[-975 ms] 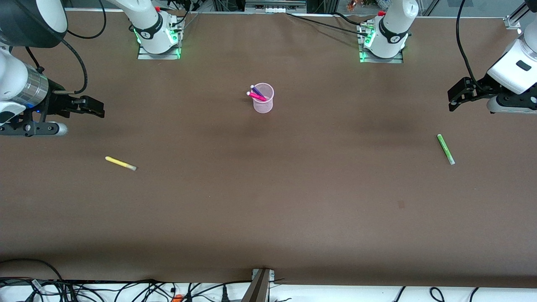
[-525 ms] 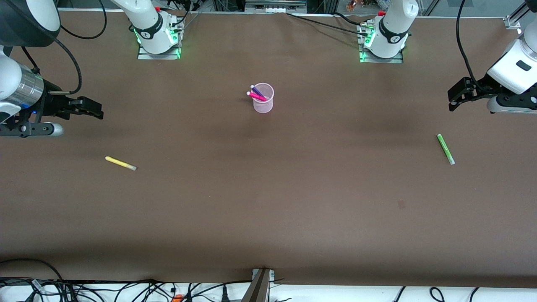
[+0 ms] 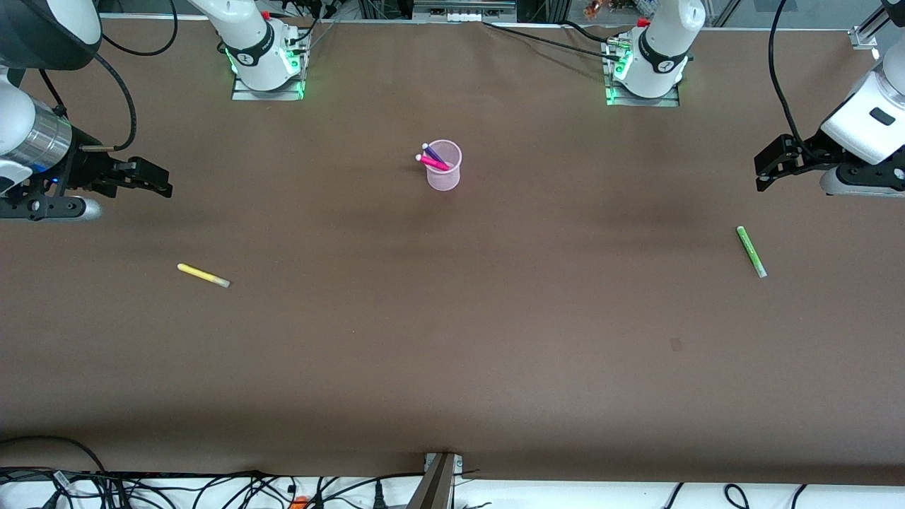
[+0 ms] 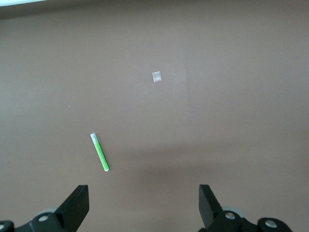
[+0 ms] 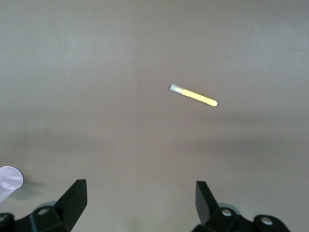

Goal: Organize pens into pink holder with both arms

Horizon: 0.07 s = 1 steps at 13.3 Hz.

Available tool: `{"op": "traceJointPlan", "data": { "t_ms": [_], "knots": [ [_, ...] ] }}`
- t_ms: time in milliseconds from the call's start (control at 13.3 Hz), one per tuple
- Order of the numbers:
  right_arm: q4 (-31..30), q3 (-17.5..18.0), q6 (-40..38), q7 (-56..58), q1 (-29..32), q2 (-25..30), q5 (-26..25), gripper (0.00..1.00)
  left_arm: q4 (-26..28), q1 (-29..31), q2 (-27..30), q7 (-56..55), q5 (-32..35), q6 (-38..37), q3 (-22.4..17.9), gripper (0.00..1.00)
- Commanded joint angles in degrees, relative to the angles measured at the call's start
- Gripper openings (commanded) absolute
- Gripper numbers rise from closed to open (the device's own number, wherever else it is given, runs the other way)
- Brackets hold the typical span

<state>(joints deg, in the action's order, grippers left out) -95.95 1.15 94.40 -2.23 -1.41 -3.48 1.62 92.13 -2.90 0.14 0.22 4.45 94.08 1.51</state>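
Left gripper spread wide, empty, over bare table; your green pen lies near, just below it. Right gripper likewise apart, empty; yellow pen near. Pink holder midway between both, well apart, holds magenta pen and purple pen. Judged half done: two pens left for you.

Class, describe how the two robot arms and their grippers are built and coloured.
Both are glossy white arms with round black-faced joints and loose black cables. The right arm has a silver metal wrist band. The left gripper and right gripper are black with two fingers. Green lights glow at both bases.
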Motion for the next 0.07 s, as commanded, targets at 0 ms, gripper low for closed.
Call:
{"op": "traceJointPlan", "data": {
  "t_ms": [0],
  "knots": [
    [-1.26,1.23,0.17,-0.67,1.32,1.46,0.76,0.99,-2.22,0.09,-1.01,-0.3,-0.49,-1.88,-0.02,1.0]
  ]
}}
